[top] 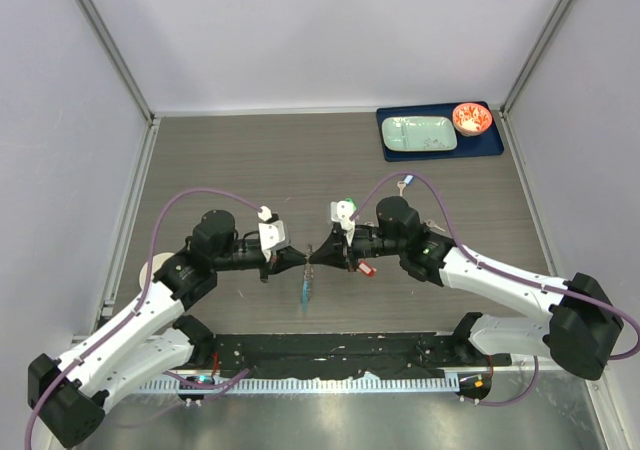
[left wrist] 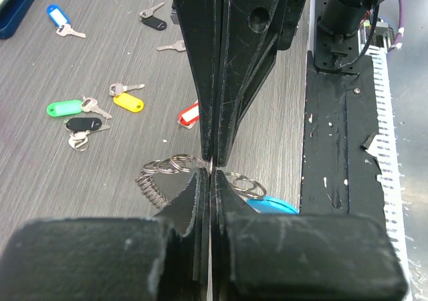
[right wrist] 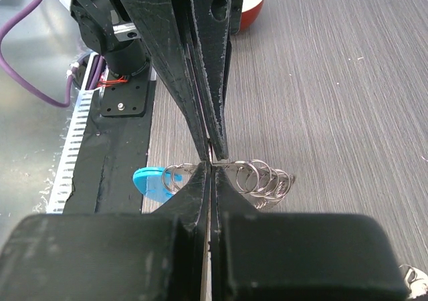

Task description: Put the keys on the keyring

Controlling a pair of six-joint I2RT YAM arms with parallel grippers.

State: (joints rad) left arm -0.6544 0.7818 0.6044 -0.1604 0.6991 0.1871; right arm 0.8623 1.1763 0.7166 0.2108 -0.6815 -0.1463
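My left gripper (top: 300, 258) and right gripper (top: 318, 256) meet tip to tip above the table's middle. Both are shut on the thin wire of the keyring (left wrist: 170, 164), which carries several small silvery rings and a coil. Its blue plastic piece (top: 305, 290) hangs below and also shows in the left wrist view (left wrist: 271, 206) and the right wrist view (right wrist: 150, 184). In the left wrist view, the left gripper (left wrist: 211, 172) faces the right one. Loose keys lie on the table: red tag (left wrist: 189, 116), yellow (left wrist: 128, 102), green (left wrist: 63, 107), black (left wrist: 83, 124), blue (left wrist: 55, 13).
A blue tray (top: 493, 142) at the back right holds a pale green plate (top: 420, 133) and a red bowl (top: 471, 119). A bowl, white inside and red outside, stands by the left arm. A black base strip (top: 330, 350) runs along the near edge.
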